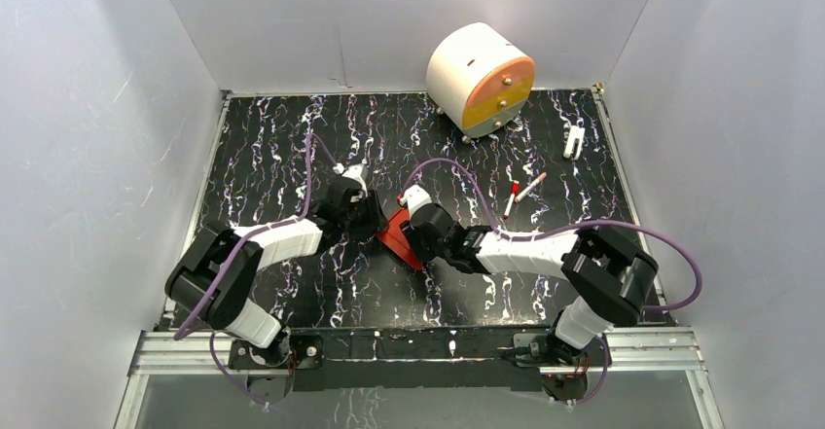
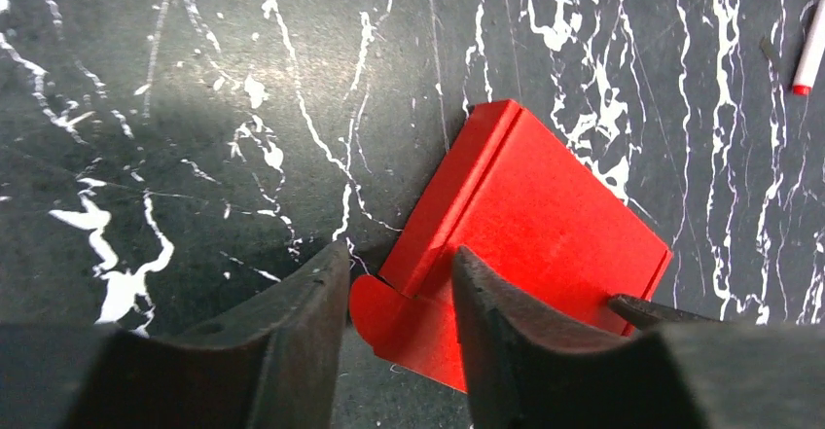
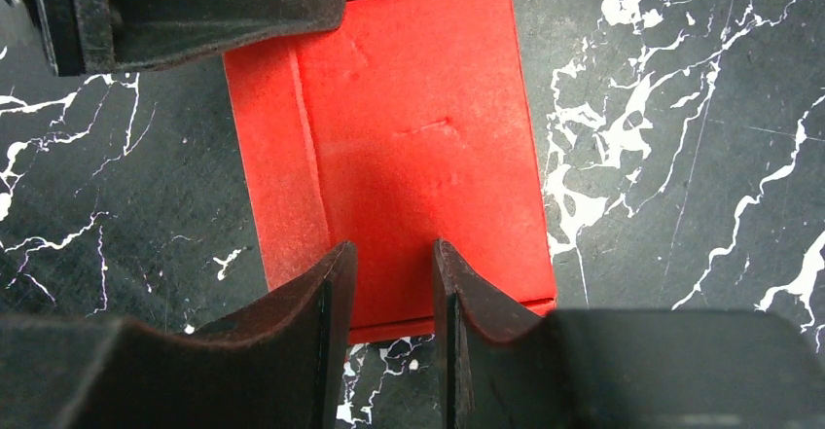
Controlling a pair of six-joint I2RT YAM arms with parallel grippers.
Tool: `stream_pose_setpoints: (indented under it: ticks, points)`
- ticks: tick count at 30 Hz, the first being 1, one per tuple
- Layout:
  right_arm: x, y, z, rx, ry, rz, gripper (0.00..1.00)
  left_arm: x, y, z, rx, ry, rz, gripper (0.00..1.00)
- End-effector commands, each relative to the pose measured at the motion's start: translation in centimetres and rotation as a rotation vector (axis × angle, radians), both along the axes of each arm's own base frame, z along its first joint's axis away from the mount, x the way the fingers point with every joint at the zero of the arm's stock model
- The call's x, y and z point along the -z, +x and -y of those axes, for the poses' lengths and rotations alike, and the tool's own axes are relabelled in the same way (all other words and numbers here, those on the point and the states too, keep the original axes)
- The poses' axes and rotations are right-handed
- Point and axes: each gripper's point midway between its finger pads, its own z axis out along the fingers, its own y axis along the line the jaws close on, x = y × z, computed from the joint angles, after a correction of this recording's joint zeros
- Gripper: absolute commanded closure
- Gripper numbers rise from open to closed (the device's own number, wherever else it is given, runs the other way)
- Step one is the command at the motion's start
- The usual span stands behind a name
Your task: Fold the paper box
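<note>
The red paper box lies flat on the black marbled table between my two grippers, folded into a small rectangle with one rounded flap sticking out. In the left wrist view the box lies ahead, and that flap lies under the gap of my left gripper, which is open. In the right wrist view my right gripper is open, with its tips over the near edge of the box. A left gripper finger sits at the box's far corner.
A large white-and-orange drum stands at the back right. Two red-capped white pens lie right of the box; one shows in the left wrist view. A small white clip lies far right. White walls enclose the table.
</note>
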Motion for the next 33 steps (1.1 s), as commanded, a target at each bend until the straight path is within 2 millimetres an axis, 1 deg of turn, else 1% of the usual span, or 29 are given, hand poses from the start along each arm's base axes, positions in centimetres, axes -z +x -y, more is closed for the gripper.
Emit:
stream_pose_setpoints:
  ticks: [1, 4, 6, 9, 11, 13, 17, 21, 24, 27, 30, 33]
  points:
    - [2.0, -0.7, 0.7, -0.045, -0.083, -0.061, 0.58, -0.8, -0.3, 1.8, 0.106, -0.069, 0.009, 0.63]
    - [2.6, -0.7, 0.7, -0.046, -0.098, -0.073, 0.58, 0.3, -1.8, 1.7, 0.117, -0.084, -0.044, 0.65]
    - [2.8, -0.6, 0.7, -0.045, -0.103, -0.079, 0.58, 0.6, -2.9, 1.8, 0.117, -0.119, -0.081, 0.65]
    - [2.8, -0.6, 0.5, -0.050, -0.100, -0.086, 0.58, 0.3, -4.3, 1.9, 0.116, -0.168, -0.108, 0.65]
    - [2.9, -0.6, 0.4, -0.052, -0.099, -0.090, 0.58, 0.2, -4.7, 1.7, 0.089, -0.189, -0.120, 0.65]
    - [3.1, -0.7, 0.2, -0.060, -0.102, -0.095, 0.58, 0.0, -5.0, 1.4, 0.057, -0.206, -0.122, 0.65]
    - [3.4, -0.7, 0.1, -0.068, -0.109, -0.104, 0.58, -0.3, -4.8, 0.9, -0.012, -0.241, -0.099, 0.65]
    - [3.4, -0.8, -0.1, -0.078, -0.105, -0.108, 0.58, 0.1, -5.2, 0.6, -0.028, -0.241, -0.111, 0.67]
    - [3.4, -0.8, -0.1, -0.077, -0.106, -0.109, 0.58, 0.5, -5.5, 0.3, -0.031, -0.209, -0.118, 0.67]
    - [3.6, -0.8, -0.3, -0.087, -0.110, -0.109, 0.58, 0.7, -5.4, -0.4, -0.047, -0.168, -0.098, 0.67]
    - [3.8, -0.8, -0.7, -0.110, -0.115, -0.117, 0.58, 0.8, -5.1, -0.5, -0.045, -0.159, -0.091, 0.66]
    - [3.4, -0.8, -1.1, -0.131, -0.107, -0.113, 0.56, 1.7, -5.1, -0.4, -0.035, -0.135, -0.107, 0.66]
